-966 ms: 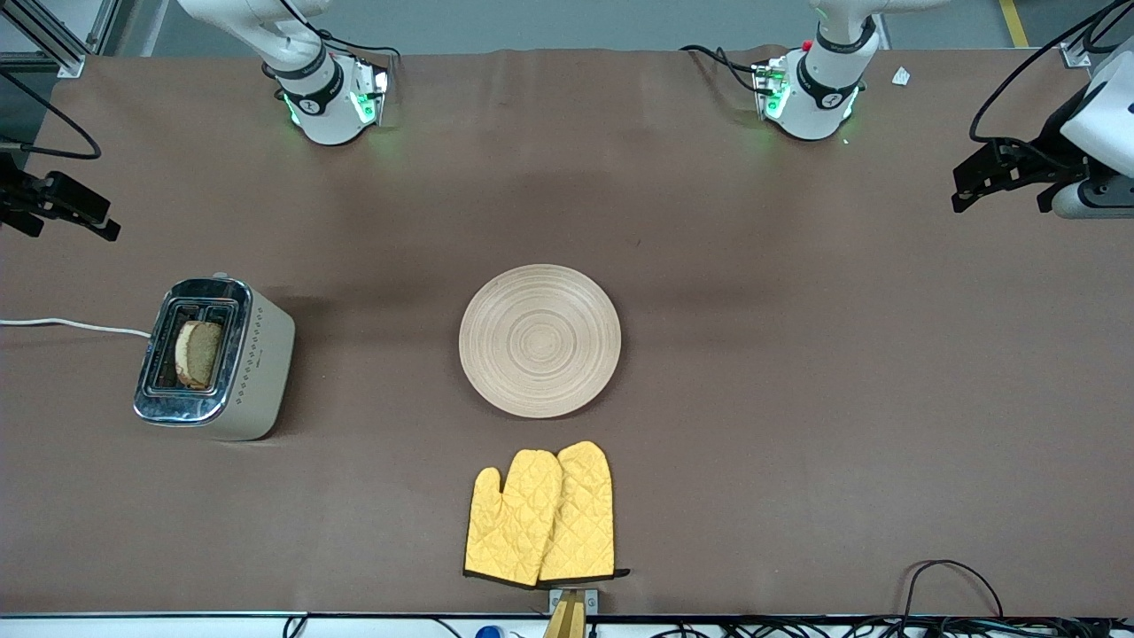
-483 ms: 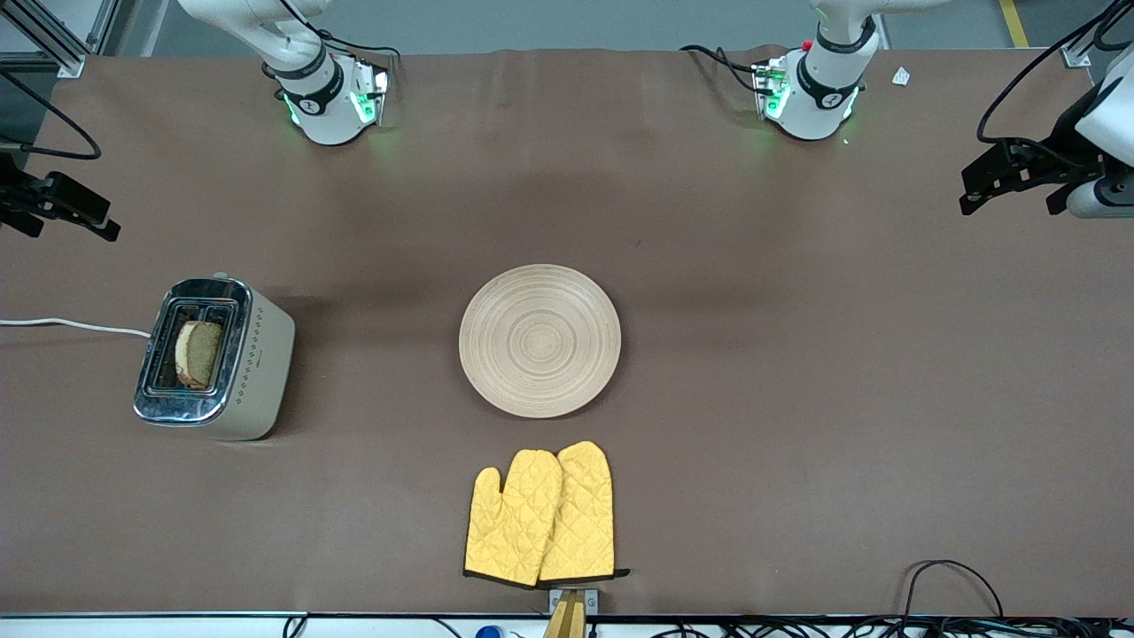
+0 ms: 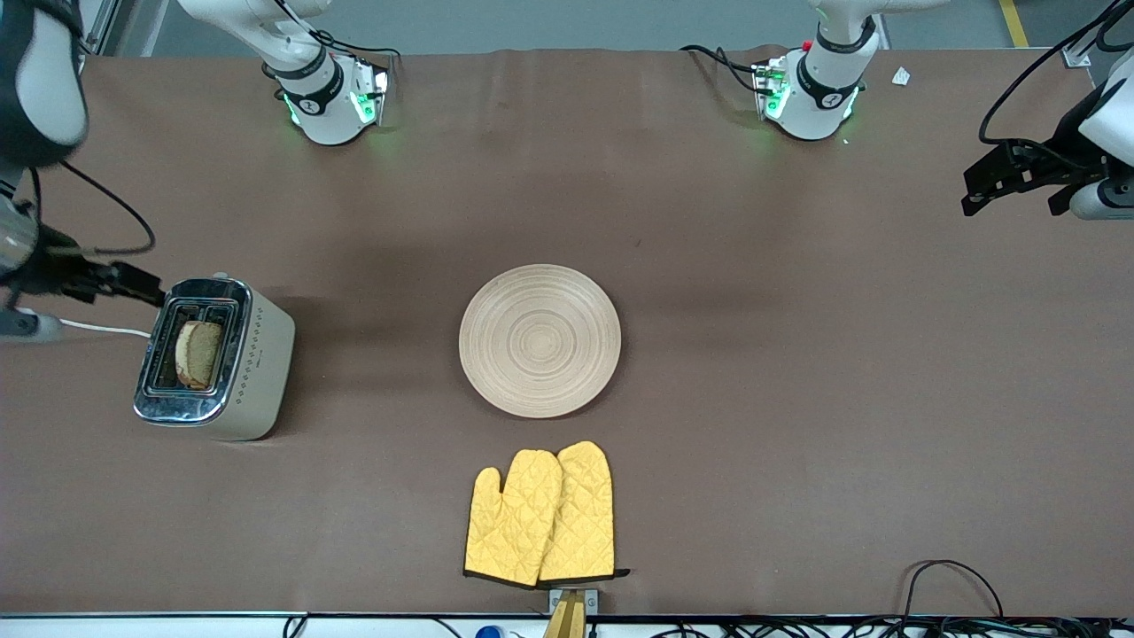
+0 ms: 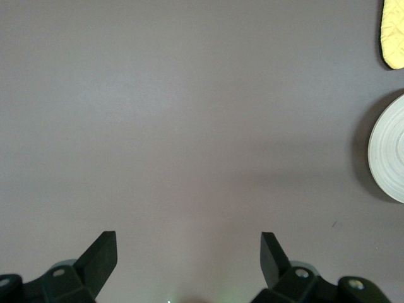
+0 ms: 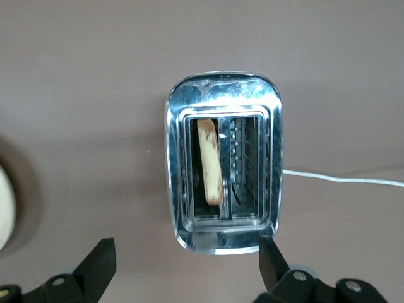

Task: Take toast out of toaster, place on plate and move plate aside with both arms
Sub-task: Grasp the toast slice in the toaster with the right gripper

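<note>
The toast (image 3: 199, 353) stands upright in one slot of a chrome toaster (image 3: 261, 359) at the right arm's end of the table. In the right wrist view the toast (image 5: 210, 161) sits in the toaster (image 5: 221, 93) just ahead of my open, empty right gripper (image 5: 186, 265). In the front view the right gripper (image 3: 120, 286) hovers at the toaster's edge. The plate (image 3: 539, 340) lies empty mid-table, and its rim shows in the left wrist view (image 4: 390, 151). My left gripper (image 3: 1010, 190) is open and empty over bare table (image 4: 188, 259) at the left arm's end.
Two yellow oven mitts (image 3: 542, 516) lie nearer the front camera than the plate; one tip shows in the left wrist view (image 4: 392, 38). The toaster's white cord (image 3: 80, 327) runs off the table's end. Cables (image 3: 952, 580) lie along the front edge.
The right arm has swung down toward the toaster, and its gripper now hovers at the toaster's edge. The left gripper has stayed almost where it was.
</note>
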### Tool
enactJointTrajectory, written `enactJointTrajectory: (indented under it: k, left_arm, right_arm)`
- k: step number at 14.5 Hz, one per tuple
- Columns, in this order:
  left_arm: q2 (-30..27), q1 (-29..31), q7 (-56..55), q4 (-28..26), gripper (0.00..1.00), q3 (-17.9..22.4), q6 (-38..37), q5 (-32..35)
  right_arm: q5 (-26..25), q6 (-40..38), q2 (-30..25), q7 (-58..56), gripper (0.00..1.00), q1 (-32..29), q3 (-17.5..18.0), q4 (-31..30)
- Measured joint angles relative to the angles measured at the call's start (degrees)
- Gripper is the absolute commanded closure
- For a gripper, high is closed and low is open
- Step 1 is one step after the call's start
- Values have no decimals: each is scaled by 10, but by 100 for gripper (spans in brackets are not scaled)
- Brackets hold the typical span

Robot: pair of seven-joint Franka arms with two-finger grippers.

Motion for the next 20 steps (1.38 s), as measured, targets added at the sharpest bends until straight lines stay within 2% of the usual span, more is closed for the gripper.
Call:
enactJointTrajectory:
  k: [3, 4, 8, 11, 12, 13, 16, 20]
  left_arm:
    - [1, 0, 0, 0, 0, 0, 0, 0]
    - [1, 0, 0, 0, 0, 0, 0, 0]
    - [5, 0, 0, 0, 0, 0, -1, 0]
    - [11, 0, 0, 0, 0, 0, -1, 0]
    - [13, 0, 0, 0, 0, 0, -1, 0]
    - [15, 0, 0, 0, 0, 0, -1, 0]
    - [16, 0, 0, 1, 0, 0, -1, 0]
    - [16, 0, 0, 5, 0, 0, -1, 0]
  right_arm:
    - [0, 49, 65, -3, 1, -10, 0, -4]
    - [0, 61, 82, -5, 8, -14, 0, -4]
    - [0, 77, 118, -7, 57, -18, 0, -4]
    - [1, 77, 119, -7, 81, -21, 0, -3]
    - [1, 76, 119, -7, 87, -21, 0, -2]
    - [2, 75, 119, -7, 91, -21, 0, -2]
    - [2, 49, 119, -10, 91, -20, 3, 8]
    - [4, -43, 109, -18, 91, 2, 9, 73]
